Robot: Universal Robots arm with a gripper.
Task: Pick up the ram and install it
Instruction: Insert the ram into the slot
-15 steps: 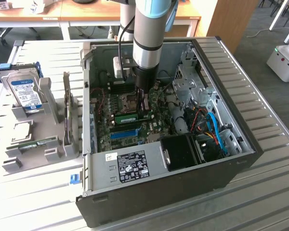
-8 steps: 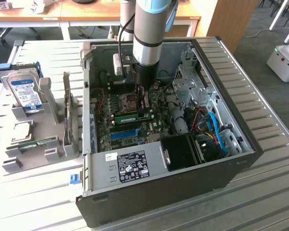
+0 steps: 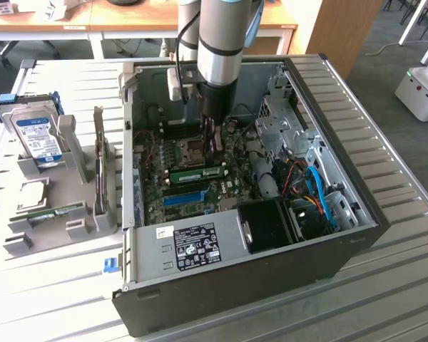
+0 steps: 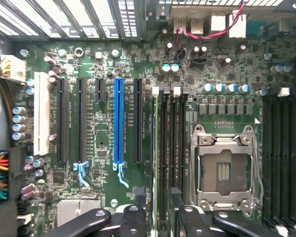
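A ram [image 3: 197, 173], a long green stick, stands seated in a memory slot on the motherboard, between the blue slot [image 3: 185, 198] and the CPU socket [image 3: 192, 149]. In the wrist view the ram [image 4: 160, 148] shows edge-on beside the blue slot [image 4: 118, 121]. My gripper [image 3: 215, 146] hangs inside the open case just above that stick. Its black fingers [image 4: 133, 219] stand apart on either side of the slot line, and my gripper [image 4: 160, 222] is open and holds nothing.
The black PC case [image 3: 271, 278] walls in the work area, with cables and a drive cage at the exterior view's right. Outside it, a grey holder [image 3: 64, 228] carries another green stick [image 3: 50, 214] and a hard drive [image 3: 37, 134].
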